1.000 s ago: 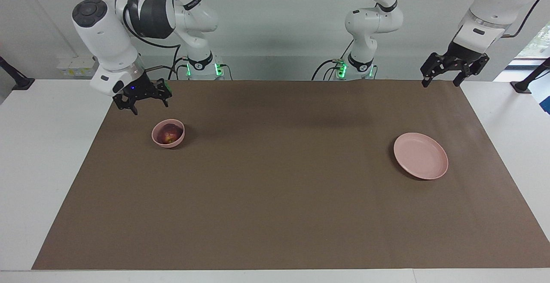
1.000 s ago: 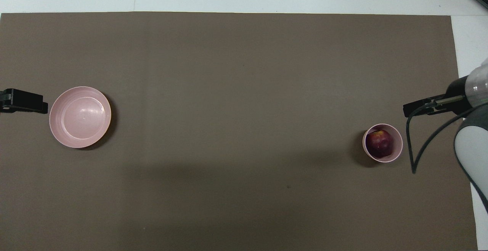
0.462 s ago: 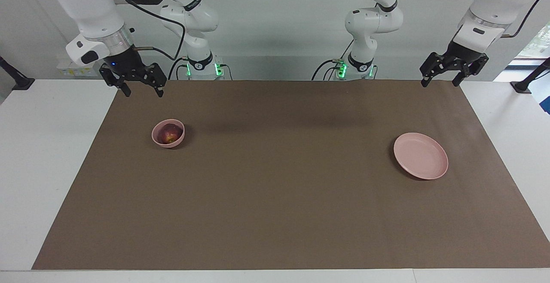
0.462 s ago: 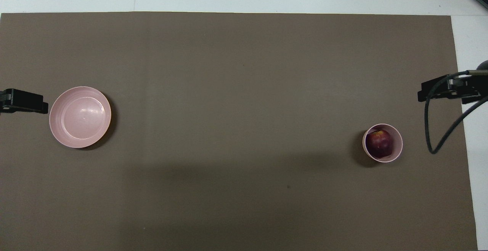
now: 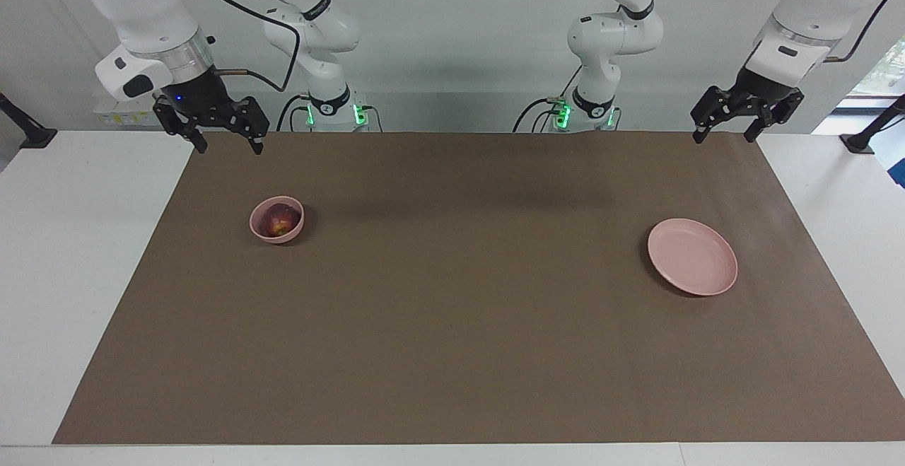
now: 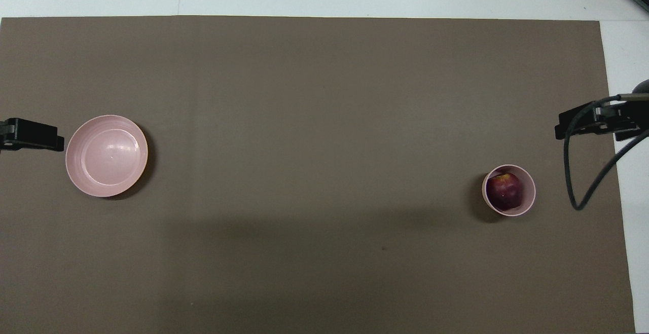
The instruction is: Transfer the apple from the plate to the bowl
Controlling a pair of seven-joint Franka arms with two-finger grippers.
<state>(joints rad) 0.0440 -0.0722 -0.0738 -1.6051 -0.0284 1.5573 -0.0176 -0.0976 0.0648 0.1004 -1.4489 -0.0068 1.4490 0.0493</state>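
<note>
The dark red apple [image 5: 278, 221] [image 6: 503, 191] sits inside the small deep pink bowl [image 5: 276, 235] [image 6: 527, 203], toward the right arm's end of the brown mat. The wide flat pink plate [image 5: 692, 266] [image 6: 106, 155] lies bare toward the left arm's end. My right gripper [image 5: 225, 146] [image 6: 560, 126] is open and empty, raised over the mat's corner at the robots' end. My left gripper [image 5: 724, 136] [image 6: 56, 142] is open and empty, raised over the mat's other corner at the robots' end; that arm waits.
A brown mat [image 5: 466, 324] covers most of the white table [image 5: 63, 254]. A black cable [image 6: 583, 172] hangs from the right arm beside the bowl. The robots' bases [image 5: 332, 109] stand at the table's edge.
My right gripper has risen and drawn back from beside the bowl toward the mat's corner, empty. The apple, bowl, plate and left arm have not moved.
</note>
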